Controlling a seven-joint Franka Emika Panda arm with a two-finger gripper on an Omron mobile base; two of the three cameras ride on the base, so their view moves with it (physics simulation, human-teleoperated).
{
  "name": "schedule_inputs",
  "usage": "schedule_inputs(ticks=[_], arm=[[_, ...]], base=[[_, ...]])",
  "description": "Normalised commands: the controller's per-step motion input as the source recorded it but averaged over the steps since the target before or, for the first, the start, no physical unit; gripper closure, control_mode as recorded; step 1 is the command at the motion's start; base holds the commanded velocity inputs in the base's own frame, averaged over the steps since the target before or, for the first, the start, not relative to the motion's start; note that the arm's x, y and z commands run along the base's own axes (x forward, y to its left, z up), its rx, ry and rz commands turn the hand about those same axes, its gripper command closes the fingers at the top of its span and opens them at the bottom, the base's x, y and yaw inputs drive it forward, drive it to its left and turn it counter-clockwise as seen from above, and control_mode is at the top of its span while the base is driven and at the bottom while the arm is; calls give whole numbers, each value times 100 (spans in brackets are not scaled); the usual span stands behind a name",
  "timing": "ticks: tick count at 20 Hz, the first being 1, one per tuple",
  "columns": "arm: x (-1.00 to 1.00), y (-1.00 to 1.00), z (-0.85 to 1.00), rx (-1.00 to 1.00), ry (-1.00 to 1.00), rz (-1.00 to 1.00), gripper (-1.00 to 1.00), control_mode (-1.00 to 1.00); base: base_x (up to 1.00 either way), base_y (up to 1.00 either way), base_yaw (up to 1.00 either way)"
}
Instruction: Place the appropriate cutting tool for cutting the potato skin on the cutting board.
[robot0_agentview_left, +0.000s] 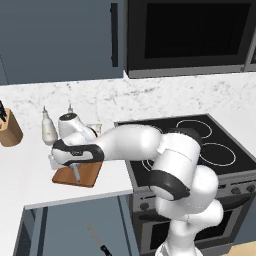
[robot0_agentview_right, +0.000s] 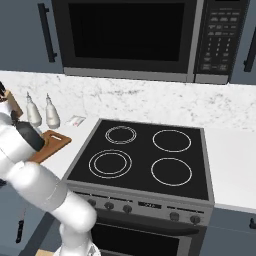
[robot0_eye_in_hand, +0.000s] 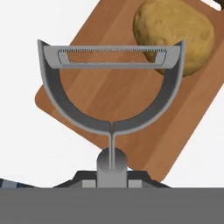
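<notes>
The peeler (robot0_eye_in_hand: 111, 94) is held in the gripper (robot0_eye_in_hand: 111, 175) by its slim handle, its loop head filling the centre of the hand view, above the cutting board (robot0_eye_in_hand: 105, 92). The potato (robot0_eye_in_hand: 175, 33) is seen on the board at the upper right of that view, partly behind the peeler's blade. In the left base view the peeler (robot0_agentview_left: 76, 172) hangs over the board (robot0_agentview_left: 87, 176) at centre left. Two bottles (robot0_agentview_left: 48, 126) stand behind it, and a knife block (robot0_agentview_left: 9, 130) at the left edge.
</notes>
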Motion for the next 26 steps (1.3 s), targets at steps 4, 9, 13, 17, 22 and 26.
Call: schedule_inputs(ticks=[4,9,13,17,22,26], arm=[[61,0,-46,-3,0,1,100,-100],[46,0,-42,-4,0,1,100,-100],[38,0,-39,-5,1,0,100,-100],[23,8,-32,-10,6,0,-100,-100],[-8,-5,18,-5,6,-2,-100,-100],[-45,-31,74,0,2,-4,-100,-100]], base=[[0,0,0],[0,0,0],[0,0,0],[0,0,0],[0,0,0],[0,0,0]])
